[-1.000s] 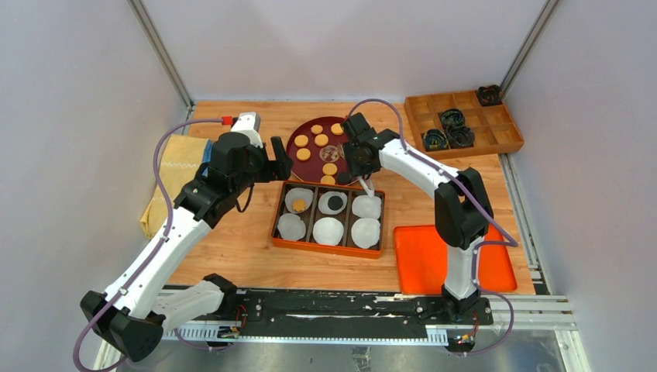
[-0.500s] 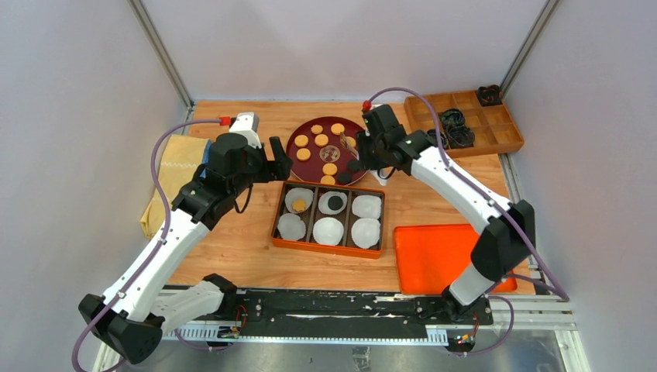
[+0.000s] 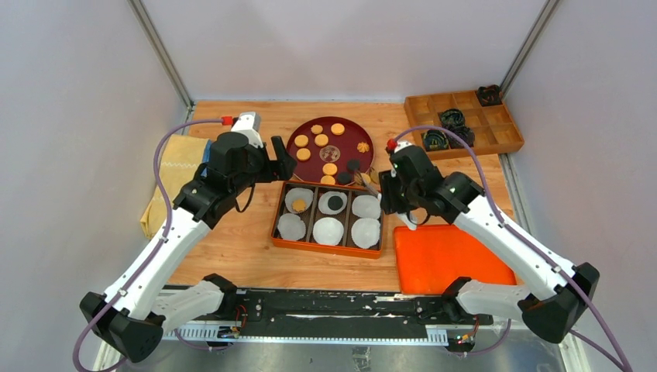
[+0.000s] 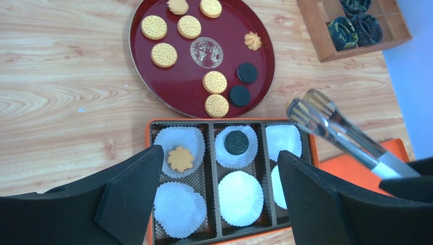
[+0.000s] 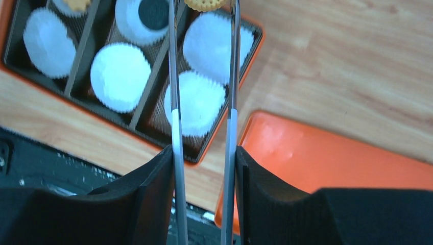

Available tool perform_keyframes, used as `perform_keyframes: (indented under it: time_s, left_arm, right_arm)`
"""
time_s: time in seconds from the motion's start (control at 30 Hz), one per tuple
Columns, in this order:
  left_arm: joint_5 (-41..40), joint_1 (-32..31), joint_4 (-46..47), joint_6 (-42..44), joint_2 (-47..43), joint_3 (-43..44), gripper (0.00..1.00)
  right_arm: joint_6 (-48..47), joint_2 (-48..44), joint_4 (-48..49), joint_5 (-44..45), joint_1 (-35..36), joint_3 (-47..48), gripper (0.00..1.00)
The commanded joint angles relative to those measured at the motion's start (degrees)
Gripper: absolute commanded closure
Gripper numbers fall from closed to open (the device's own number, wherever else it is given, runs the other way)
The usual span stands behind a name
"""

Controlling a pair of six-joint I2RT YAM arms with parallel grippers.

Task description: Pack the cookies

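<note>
**Tongs carry a golden cookie from plate to box**

Pale wooden tabletop (image 4: 61, 92) fills the scene. A second ago the right tool (image 5: 202, 153) hung over the round red plate (image 4: 178, 87). It has since swung back and now sits just off the right end of the orange-rimmed box (image 4: 230, 121). It is clenched on a pair of metal tongs (image 5: 176, 102), which reach out ahead of it. A golden cookie (image 5: 205, 4) is pinched between the tong tips, above the white paper cups (image 5: 196, 109) at that end of the box. An orange tray (image 5: 327, 158) lies beside and below this tool.

The left tool (image 4: 219, 158) has not moved. Its jaws are spread wide and empty above the box. Ahead of it the plate holds the remaining cookies (image 4: 164, 54), including two black ones (image 4: 247, 72).

One cup already holds a knobbly cookie (image 4: 181, 158) and another a black cookie (image 4: 236, 142). Four cups look bare. The pickup seems done, so I judge the next step is to lower the cookie into one of the bare cups under the tong tips.
</note>
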Motion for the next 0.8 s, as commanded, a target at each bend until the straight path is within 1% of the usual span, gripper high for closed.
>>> perform_keyframes:
  time_s: [0.0,0.13,0.2,0.37,0.57,0.63,0.77]
  left_arm:
    - [3.08,0.39,1.76,-1.26,1.03,0.33,0.12]
    - [3.13,0.39,1.97,-1.39,0.74,-0.26,0.12]
    - [2.91,0.39,1.86,-1.25,0.53,-0.50,0.12]
    - [3.04,0.39,1.92,-1.14,0.57,-0.98,0.12]
    - [2.83,0.39,2.49,-0.80,0.69,-1.44,0.12]
    - [2.69,0.39,2.43,-0.66,0.88,-1.44,0.12]
    - [2.68,0.39,2.30,-0.27,1.10,-1.44,0.11]
  right_arm:
    - [3.57,-3.30,-5.49,0.97,4.14,-3.00,0.91]
    - [6.90,-4.90,-6.19,2.22,8.63,-5.44,0.91]
    - [7.80,-5.15,-6.92,3.55,9.71,-6.04,0.91]
    - [8.02,-4.04,-7.02,5.80,9.80,-8.13,0.92]
    - [7.25,-0.63,-7.06,9.23,9.80,-7.34,0.91]
    - [7.18,0.44,-7.02,9.45,9.80,-6.89,0.86]
    - [7.09,1.04,-6.87,8.94,9.79,-6.47,0.70]
